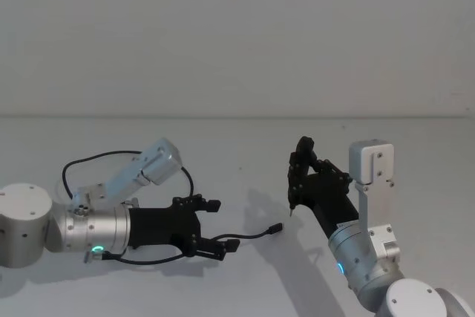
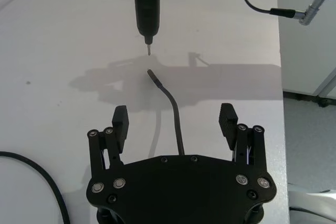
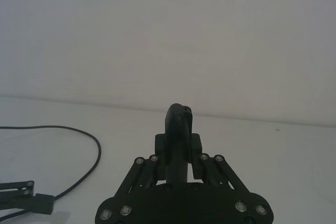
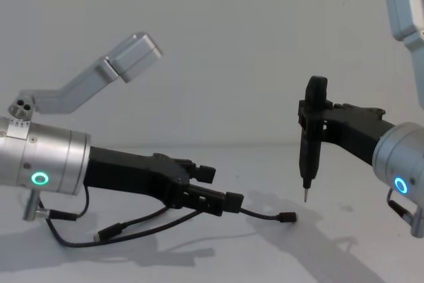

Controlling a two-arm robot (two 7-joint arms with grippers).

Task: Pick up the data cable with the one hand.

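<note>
My left gripper (image 1: 215, 226) lies low over the white table, its two forked fingers (image 2: 120, 120) spread wide open. The data cable (image 2: 177, 127), thin and black, runs out from under the palm and passes midway between those fingers, touching neither. It ends in a small plug (image 1: 275, 228) just beyond them. More of the cable curves back past the silver arm cylinder (image 1: 96, 228). My right gripper (image 1: 308, 165) hangs to the right, shut on an upright pen-like tool (image 4: 310, 144). The tool's metal tip (image 2: 148, 51) hovers a little beyond the plug.
The white tabletop (image 1: 245, 287) meets a plain wall behind. In the left wrist view the table's edge (image 2: 279, 77) runs close beside the gripper. The right arm's short lead with a metal plug (image 2: 294, 13) hangs above. A loose cable loop (image 3: 94, 150) lies beside the left arm.
</note>
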